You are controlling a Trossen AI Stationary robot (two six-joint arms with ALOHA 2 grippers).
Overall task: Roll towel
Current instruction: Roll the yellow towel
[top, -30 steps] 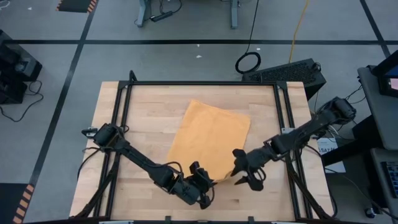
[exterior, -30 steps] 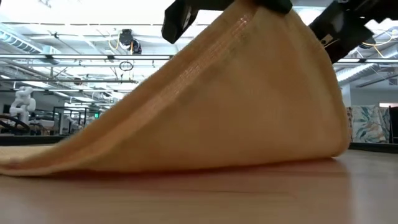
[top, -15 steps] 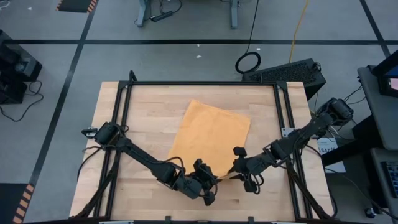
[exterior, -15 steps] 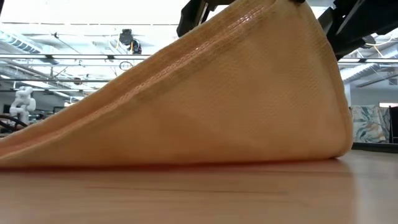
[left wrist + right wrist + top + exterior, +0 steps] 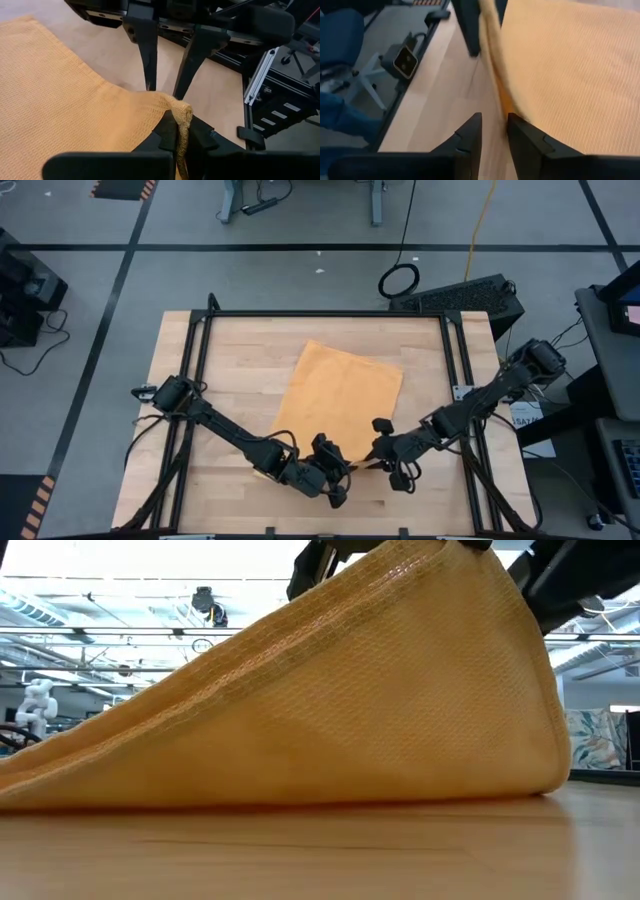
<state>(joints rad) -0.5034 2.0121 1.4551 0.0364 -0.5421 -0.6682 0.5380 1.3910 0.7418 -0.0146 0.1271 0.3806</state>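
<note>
Both grippers crowd one towel (image 5: 340,395) corner: left gripper (image 5: 178,134) pinches it, right gripper (image 5: 494,131) (narrowly parted) straddles the hem — collision or slipping risk.

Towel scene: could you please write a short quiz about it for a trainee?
1. True or false: the towel lies fully flat on the table.
2. What does the left gripper hold? A) nothing B) the towel's corner C) a cable
3. Complete: the right gripper is close beside the ____ gripper.
Key: 1 false, one corner is raised; 2 B; 3 left.
</note>
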